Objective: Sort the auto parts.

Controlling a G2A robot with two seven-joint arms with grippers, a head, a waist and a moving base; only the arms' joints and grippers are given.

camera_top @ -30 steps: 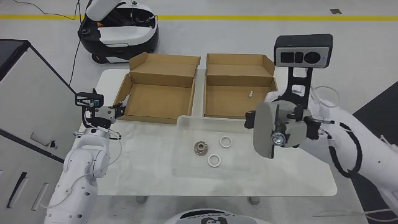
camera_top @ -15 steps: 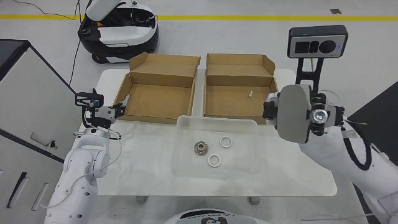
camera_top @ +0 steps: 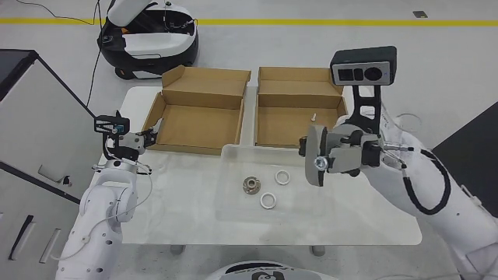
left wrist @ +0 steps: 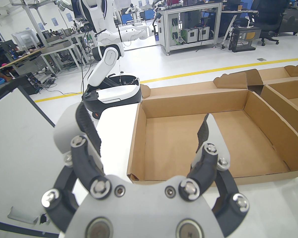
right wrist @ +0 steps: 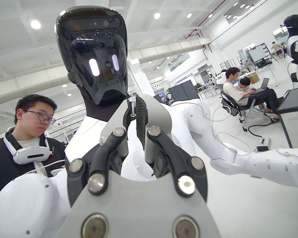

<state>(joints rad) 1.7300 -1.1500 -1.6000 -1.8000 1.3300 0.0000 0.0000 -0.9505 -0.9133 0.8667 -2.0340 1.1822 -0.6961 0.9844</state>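
The right gripper (right wrist: 133, 108) is raised near the right end of the tray (camera_top: 233, 154) and turned up toward the robot's head. Its fingers are pressed together on a small screw (right wrist: 132, 105), pinched at their very tips. I'd guess that screw is light, hard and slick. Held so near the ends it could twist or slip out, and a hold deeper in the pads would be safer. A second screw (camera_top: 312, 116) lies in the right box (camera_top: 280, 128) toward its back right corner, so this one likely belongs there.

The tray sits at the front middle of the table (camera_top: 187, 202) and holds a metal hub (camera_top: 250, 184), a white ring (camera_top: 283, 176) and another ring (camera_top: 269, 200). The left gripper (left wrist: 144, 115) hangs spread wide at the front left corner of the left box (camera_top: 198, 128). The box walls look low, with flaps standing at the back, and there is open room above both.
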